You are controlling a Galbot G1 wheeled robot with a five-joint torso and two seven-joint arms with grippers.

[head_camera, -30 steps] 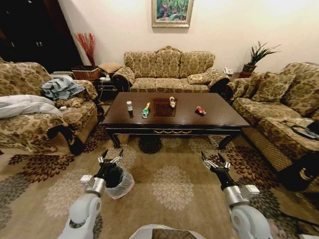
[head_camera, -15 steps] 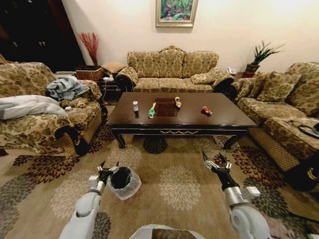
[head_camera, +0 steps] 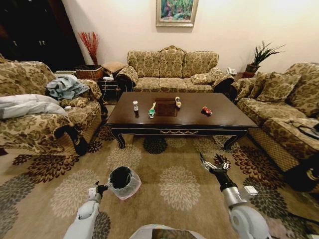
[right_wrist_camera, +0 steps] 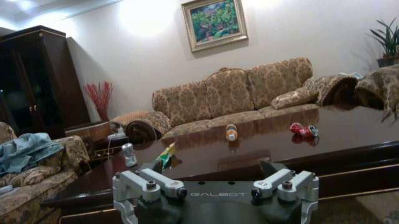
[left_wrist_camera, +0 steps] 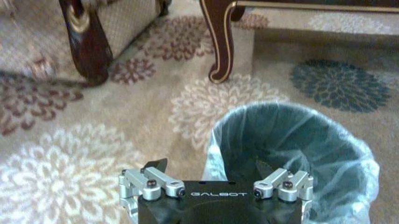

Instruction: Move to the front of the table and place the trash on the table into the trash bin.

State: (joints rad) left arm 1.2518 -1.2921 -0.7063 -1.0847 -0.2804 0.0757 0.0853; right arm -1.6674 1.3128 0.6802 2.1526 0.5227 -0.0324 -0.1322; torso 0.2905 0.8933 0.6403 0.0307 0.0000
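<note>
Its open left tool (left_wrist_camera: pixel 212 173) overlaps the trash bin (head_camera: pixel 123 182), hiding part of it.

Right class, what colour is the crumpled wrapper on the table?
Green and yellow; the crumpled wrapper shows best in the right wrist view.

"GALBOT" on left gripper (left_wrist_camera: pixel 214 173) and right gripper (right_wrist_camera: pixel 215 173)

Both arms are rounded light-grey shells ending in black wrists. The left gripper (left_wrist_camera: pixel 215 173) and right gripper (right_wrist_camera: pixel 215 173) share a black body lettered GALBOT in white, silver metal finger brackets with dark screws, and black fingertips.
</note>
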